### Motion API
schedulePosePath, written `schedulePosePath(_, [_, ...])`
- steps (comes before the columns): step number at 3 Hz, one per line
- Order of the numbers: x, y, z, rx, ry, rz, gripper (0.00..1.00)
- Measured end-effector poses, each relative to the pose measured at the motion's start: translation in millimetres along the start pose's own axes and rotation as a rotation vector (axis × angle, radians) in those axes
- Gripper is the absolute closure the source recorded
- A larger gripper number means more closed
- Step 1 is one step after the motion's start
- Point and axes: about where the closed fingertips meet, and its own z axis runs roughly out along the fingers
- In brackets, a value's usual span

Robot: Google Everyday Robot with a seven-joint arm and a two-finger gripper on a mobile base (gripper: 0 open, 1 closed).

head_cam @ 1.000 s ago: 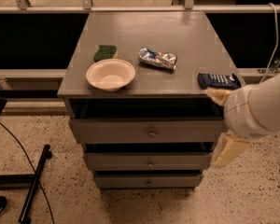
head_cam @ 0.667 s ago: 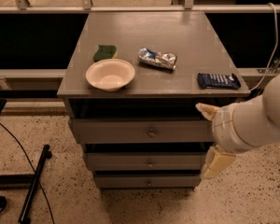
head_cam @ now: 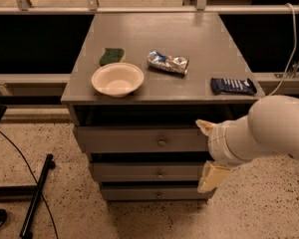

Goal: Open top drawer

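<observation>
The top drawer (head_cam: 124, 139) is the widest grey front, just under the cabinet top, and it is closed. Its small round knob (head_cam: 162, 142) sits at centre. My gripper (head_cam: 208, 152) is on a white arm that comes in from the right. It is open and empty, with one cream finger (head_cam: 205, 127) above and the other finger (head_cam: 212, 177) below. It hangs in front of the drawer's right end, to the right of the knob. It hides that end of the top and middle fronts.
On the cabinet top (head_cam: 154, 39) lie a white bowl (head_cam: 117, 79), a green sponge (head_cam: 112, 56), a silver snack bag (head_cam: 168, 62) and a dark blue packet (head_cam: 232, 85). Two narrower drawers (head_cam: 139, 172) sit below. A black stand and cable (head_cam: 35, 193) lie on the floor at left.
My arm and gripper have moved left, from beyond the cabinet's right edge to in front of the drawers' right end. The drawers have not moved.
</observation>
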Motion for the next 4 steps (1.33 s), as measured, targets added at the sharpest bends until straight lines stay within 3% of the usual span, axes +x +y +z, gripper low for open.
schedulePosePath(2, [-1, -24, 46, 0.011, 0.009, -0.016, 0.0])
schedulePosePath(4, [16, -52, 108, -0.031, 0.029, -0.024, 0.0])
